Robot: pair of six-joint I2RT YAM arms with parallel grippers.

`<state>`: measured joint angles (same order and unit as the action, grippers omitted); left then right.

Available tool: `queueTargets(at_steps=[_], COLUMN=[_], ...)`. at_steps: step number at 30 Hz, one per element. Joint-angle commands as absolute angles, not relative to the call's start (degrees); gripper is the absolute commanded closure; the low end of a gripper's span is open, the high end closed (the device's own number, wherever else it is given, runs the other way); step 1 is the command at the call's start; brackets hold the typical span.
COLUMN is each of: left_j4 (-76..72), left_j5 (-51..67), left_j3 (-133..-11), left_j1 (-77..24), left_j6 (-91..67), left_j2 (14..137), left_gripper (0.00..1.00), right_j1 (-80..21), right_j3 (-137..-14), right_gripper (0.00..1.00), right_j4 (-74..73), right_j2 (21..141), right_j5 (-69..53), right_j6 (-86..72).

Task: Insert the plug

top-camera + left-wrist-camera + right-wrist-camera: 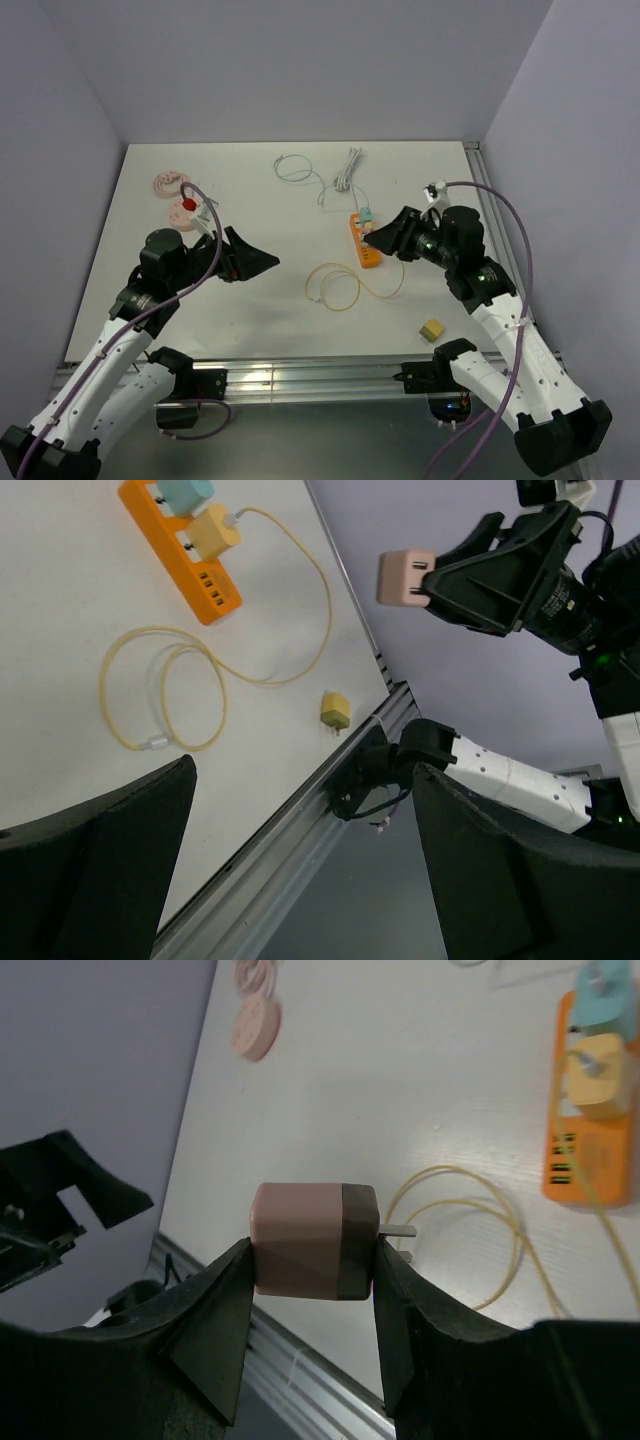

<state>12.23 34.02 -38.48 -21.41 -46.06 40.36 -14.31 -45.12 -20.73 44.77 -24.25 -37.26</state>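
My right gripper [312,1250] is shut on a pink plug [315,1240], a cube with a dark front face and two metal prongs that point to the right. In the top view the right gripper [375,237] holds it over the middle of the orange power strip [365,248]. The strip [590,1150] carries a yellow plug [598,1088] and a teal plug [607,988]. The left wrist view shows the pink plug [405,577] in the air, apart from the strip [180,555]. My left gripper [265,262] stands open and empty at mid-left, fingers [120,830] wide.
A yellow cable [335,285] loops on the table in front of the strip. A small olive cube plug [431,329] lies near the front right edge. Pink coils [170,186] and white cables [347,170] lie at the back. A metal rail [300,378] runs along the front.
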Motion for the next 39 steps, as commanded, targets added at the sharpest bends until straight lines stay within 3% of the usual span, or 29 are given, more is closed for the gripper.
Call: queueTargets(at_steps=[1,13,18,29,39], left_j4=[6.6,-1.6,-2.3,-3.2,-8.1], left_j5=[29.2,2.0,-7.1,-19.0,-20.9], left_j3=[-39.0,-41.7,-45.2,-50.2,-52.9], left_j1=[-26.1,-51.8,-60.3,-68.5,-71.5], left_j6=[-48.5,-48.1,-44.4,-38.4,-34.9], left_j2=[40.9,46.5,50.8,58.2,64.2], left_gripper=[0.06,0.1,0.11,0.14,0.17], right_j1=[-19.9,-27.6,-28.4,-31.4,-33.3], right_j3=[-46.9,-42.1,-41.0,-39.0,-40.1], right_gripper=[1.0,1.0,1.0,1.0,1.0], right_j4=[-14.7,-9.0,-11.8,-18.9,-20.6], right_j2=[45.5,43.3,42.2,36.8,36.8], right_j5=[-25.3,-25.7,-20.3,-11.3,-10.5], right_j6=[-38.8,-51.1,-56.9,-68.6,-73.9])
